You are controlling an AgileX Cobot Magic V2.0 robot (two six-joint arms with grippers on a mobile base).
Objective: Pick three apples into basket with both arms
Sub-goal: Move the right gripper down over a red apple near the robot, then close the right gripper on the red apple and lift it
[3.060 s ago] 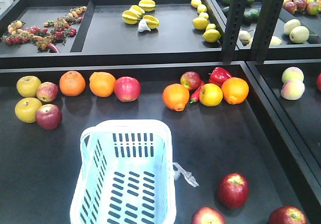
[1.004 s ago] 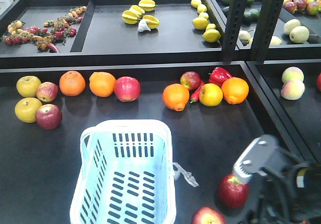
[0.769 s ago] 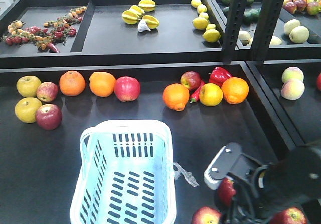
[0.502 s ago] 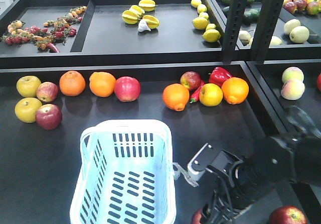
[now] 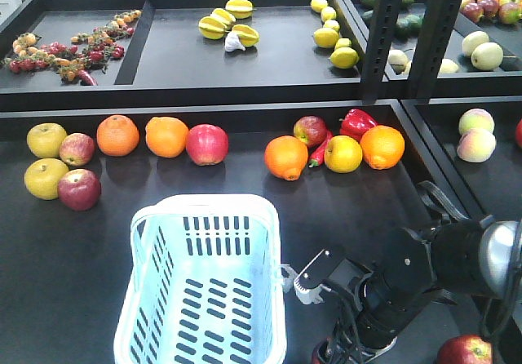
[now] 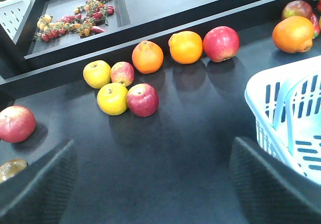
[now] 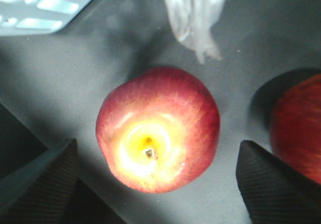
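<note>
In the right wrist view a dark red apple (image 7: 158, 148) with a yellow stem hollow lies on the black table, between the fingers of my open right gripper (image 7: 156, 144), untouched. A second apple (image 7: 296, 128) shows at the right edge. The front view shows my right arm (image 5: 400, 286) bent down right of the pale blue basket (image 5: 200, 282), with another apple (image 5: 465, 350) at the bottom right corner. My left gripper (image 6: 153, 143) hangs open over bare table, with the basket (image 6: 286, 113) to its right.
Clear film (image 7: 195, 8) trails from the basket corner (image 7: 50, 3). Oranges (image 5: 118, 135), a red apple (image 5: 207, 144), yellow apples (image 5: 45, 178) and a red pepper (image 5: 356, 122) line the back of the table. A raised shelf (image 5: 245, 86) runs behind them.
My right arm came in from the right, swung left and down over the front apples, and now covers the middle one. The basket and other fruit stay put.
</note>
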